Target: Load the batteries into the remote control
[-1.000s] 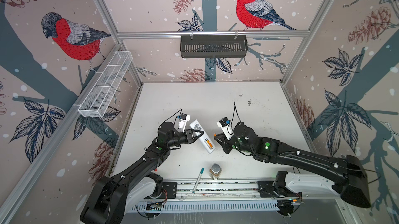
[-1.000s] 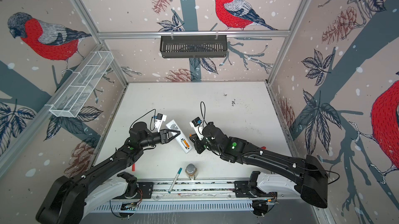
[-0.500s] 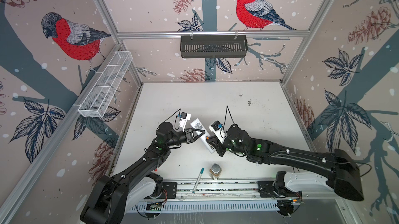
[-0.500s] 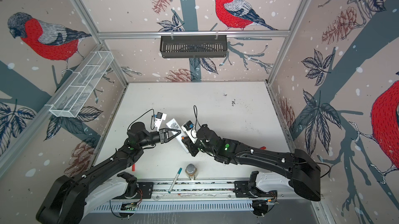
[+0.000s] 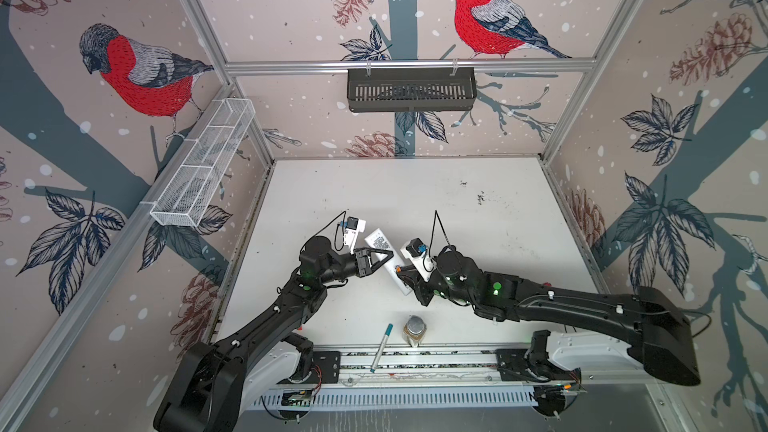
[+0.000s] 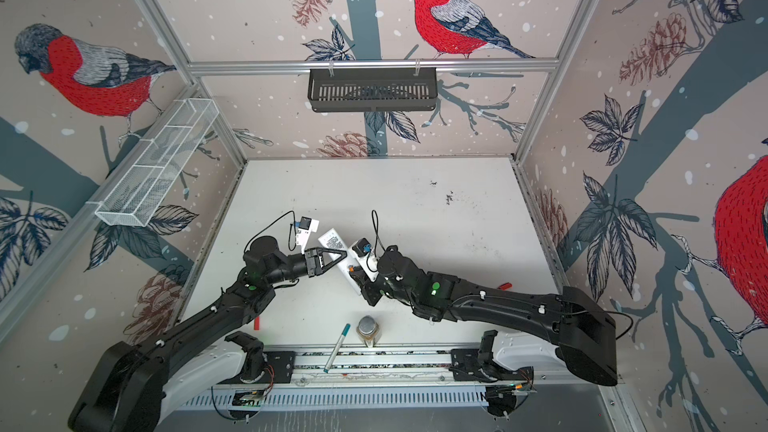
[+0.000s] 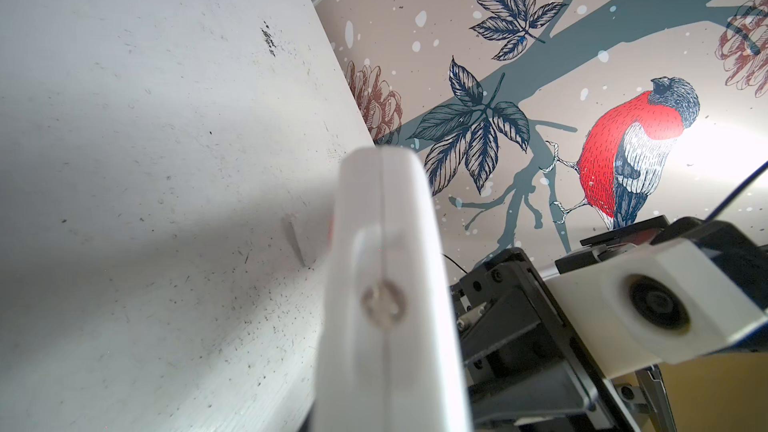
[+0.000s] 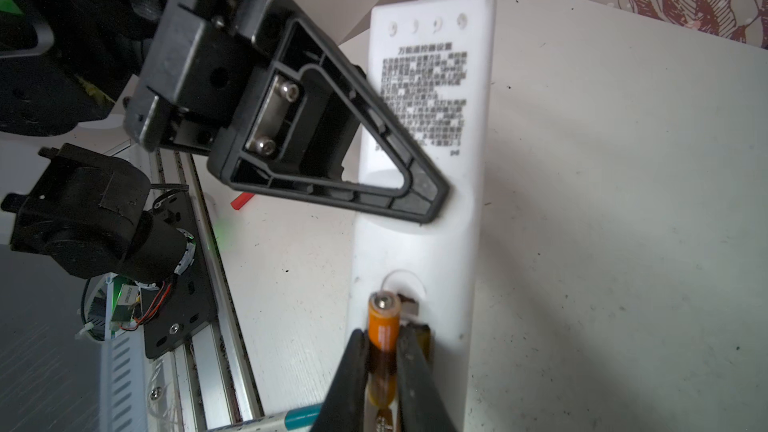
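Right wrist view: my right jaws are pinching a small orange cylindrical battery [image 8: 384,317] at the bay of the slim white plastic remote [image 8: 453,209], which my left jaws are clamping just beyond. I am judging this cell not yet seated, and I cannot tell about the second.

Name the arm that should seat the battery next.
Right: the right gripper pinches a battery over the open bay of the remote control; the left gripper is clamped on that remote, steadying it.
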### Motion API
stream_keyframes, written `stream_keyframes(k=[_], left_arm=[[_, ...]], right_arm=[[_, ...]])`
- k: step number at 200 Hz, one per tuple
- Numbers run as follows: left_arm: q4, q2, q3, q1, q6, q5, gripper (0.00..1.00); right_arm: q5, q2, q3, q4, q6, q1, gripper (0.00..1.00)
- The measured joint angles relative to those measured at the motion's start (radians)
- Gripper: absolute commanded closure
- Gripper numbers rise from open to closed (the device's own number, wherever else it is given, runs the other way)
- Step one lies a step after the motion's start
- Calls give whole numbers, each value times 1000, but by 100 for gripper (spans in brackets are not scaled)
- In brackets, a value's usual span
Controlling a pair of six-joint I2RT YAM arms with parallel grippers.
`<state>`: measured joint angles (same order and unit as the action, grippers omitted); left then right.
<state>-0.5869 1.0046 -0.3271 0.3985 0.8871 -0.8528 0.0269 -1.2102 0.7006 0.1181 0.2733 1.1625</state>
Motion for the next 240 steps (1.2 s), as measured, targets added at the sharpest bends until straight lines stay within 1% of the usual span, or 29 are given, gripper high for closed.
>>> stream_keyframes(k=[38,56,74,87,119,130,153,171,191,216,240], left_arm=[[-14,5,0,-3,11,-8,100],[-15,10,0,-3,23,-9,100],[-32,16,0,-3,31,-8,100],[-52,19,0,-3,34,-6,100],[-64,18,-1,-3,48,-42,100],[-66,15,-3,-4,48,-47,100],[-65,10,-12,-4,44,-62,100],[-64,11,-14,-4,39,-62,100],[-58,13,-14,-4,36,-62,100],[-53,13,-14,-4,29,-60,100],[-50,9,-15,-4,22,-59,100]], right_arm=[[18,33,-37,14,0,11,78],[28,39,-43,14,0,12,69],[28,49,-43,14,0,12,64],[22,64,-44,13,8,2,56],[7,105,-50,-19,36,-74,30],[-26,116,-52,-32,42,-92,24],[-124,122,-51,-60,50,-151,17],[-204,122,-50,-76,76,-205,13],[-307,112,-45,-68,130,-258,8],[-414,91,-45,-29,220,-294,6],[-481,44,-26,-8,299,-306,6]])
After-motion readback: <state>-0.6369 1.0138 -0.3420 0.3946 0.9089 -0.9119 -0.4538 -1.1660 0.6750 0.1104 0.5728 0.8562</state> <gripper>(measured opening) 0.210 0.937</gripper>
